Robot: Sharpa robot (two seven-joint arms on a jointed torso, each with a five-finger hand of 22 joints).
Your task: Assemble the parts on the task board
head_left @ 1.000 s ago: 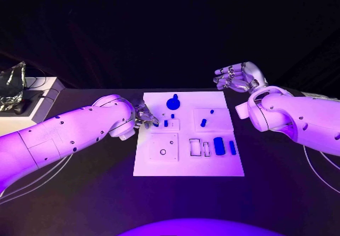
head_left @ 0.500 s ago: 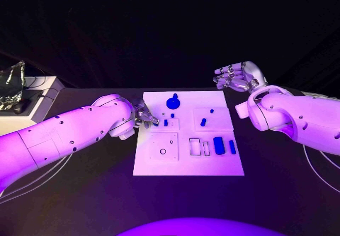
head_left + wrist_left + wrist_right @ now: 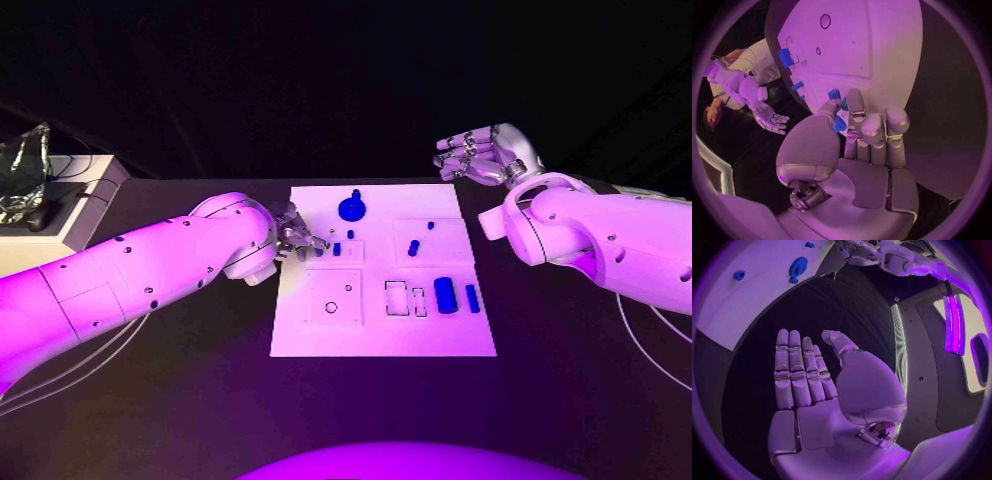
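Two silver hands flank the white rectangular task board [image 3: 382, 330] on the black worktop [image 3: 173, 400]. At the board's left edge the left hand [image 3: 296, 237] pinches a small blue plastic part [image 3: 839, 124] between thumb and fingers [image 3: 856, 107], beside the small blue pegs [image 3: 338, 250] standing in a raised square. The grip looks shallow; a tilt could probably drop the part or knock those pegs. Further right stand a round blue knob [image 3: 352, 210], then two blue oblong blocks [image 3: 446, 296] by empty slots. Past the board's far right corner the right hand [image 3: 482, 157] hovers released, fingers [image 3: 795, 370] straight, holding nothing. Bare worktop on both sides leaves room to swing clear; the crowded board gives little.
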